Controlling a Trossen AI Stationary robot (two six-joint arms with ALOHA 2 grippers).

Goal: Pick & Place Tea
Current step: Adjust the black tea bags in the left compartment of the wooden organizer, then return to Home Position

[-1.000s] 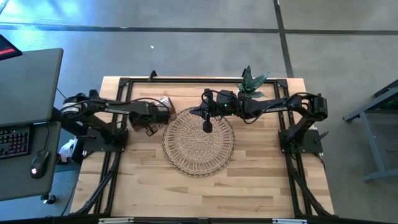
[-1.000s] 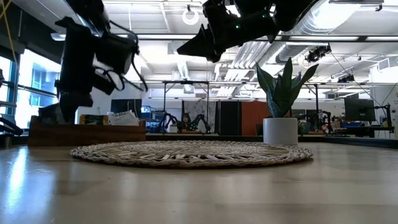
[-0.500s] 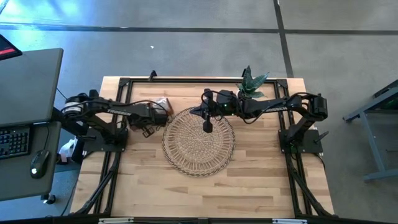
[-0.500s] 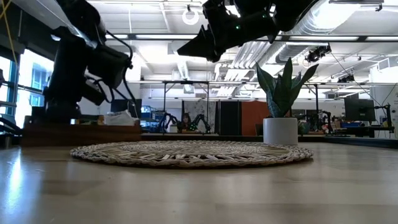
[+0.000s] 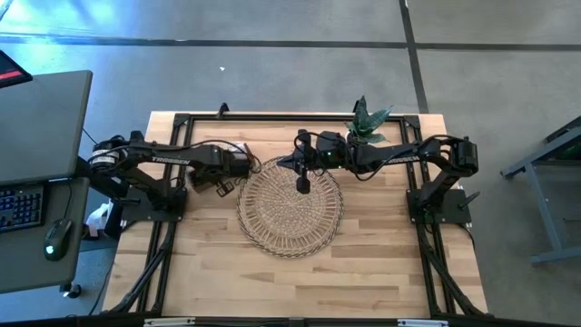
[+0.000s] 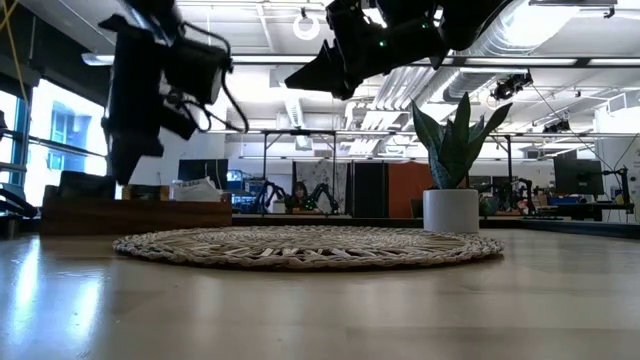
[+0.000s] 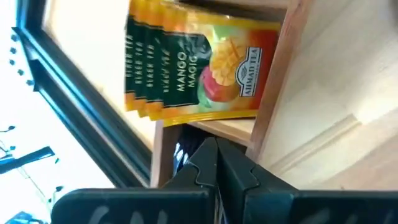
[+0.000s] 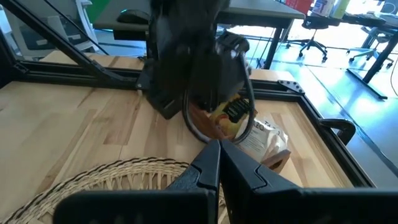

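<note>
**Both grippers closed and empty; tea sachets in the wooden box**

Left gripper [image 7: 217,163]: the two dark fingers are pressed together, with nothing between them. In the left wrist view the tips point at a row of yellow-and-green flat tea sachets [image 7: 199,65] printed with a mango picture. The sachets stand side by side in a compartment of the brown wooden compartment box [image 7: 273,81]. The tips are near the box wall; contact cannot be confirmed. In the high view this gripper [image 5: 234,165] is over the box, at the table's far left, just beside the round woven wicker tray [image 5: 290,207].

Right gripper [image 8: 217,163]: the fingers are likewise closed on nothing. In the high view it [image 5: 302,184] hangs over the far part of the wicker tray. In the low view it [image 6: 305,78] is well above the tray [image 6: 308,246] and apart from it. Its wrist camera looks across the tray rim toward the left arm and the box, where yellow and white sachets [image 8: 252,130] show.

Surface: a light wooden plank table [image 5: 300,282] with a black metal frame along its edges. A green spiky plant in a white pot [image 6: 452,190] stands at the far edge, near the right arm.

Room: grey concrete floor, a dark desk with a keyboard and mouse [image 5: 54,238] to the left of the table, and benches and ceiling lights beyond the table in the low view.
</note>
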